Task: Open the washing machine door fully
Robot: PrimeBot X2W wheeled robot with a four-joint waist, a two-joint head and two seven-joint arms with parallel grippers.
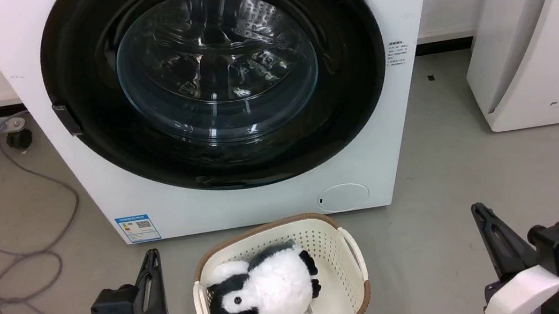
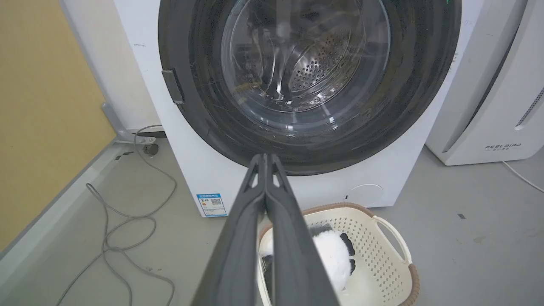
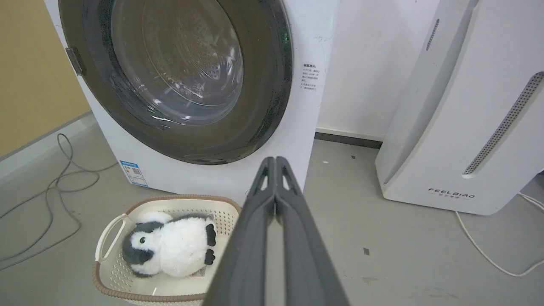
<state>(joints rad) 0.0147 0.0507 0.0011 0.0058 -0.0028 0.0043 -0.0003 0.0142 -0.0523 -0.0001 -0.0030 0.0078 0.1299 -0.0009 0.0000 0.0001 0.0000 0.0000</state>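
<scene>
The white washing machine (image 1: 242,205) (image 2: 199,170) (image 3: 297,85) stands straight ahead. Its round glossy black door (image 1: 215,79) (image 2: 310,80) (image 3: 178,76) lies flat against the front, the clear glass bowl at its centre showing the steel drum behind. A small dark latch tab (image 1: 67,120) (image 2: 173,86) sits on the door's left rim. My left gripper (image 1: 152,255) (image 2: 264,157) hangs low at the lower left, fingers pressed together, holding nothing. My right gripper (image 1: 477,208) (image 3: 272,160) is at the lower right, also shut and empty. Both are well short of the door.
A cream basket (image 1: 348,248) (image 2: 382,229) (image 3: 108,229) holding a black-and-white plush penguin (image 1: 270,290) sits on the floor between my grippers, just before the machine. The white FEELBIRD appliance (image 1: 539,36) (image 3: 459,106) stands at the right. Grey cables (image 1: 17,256) loop over the floor at the left.
</scene>
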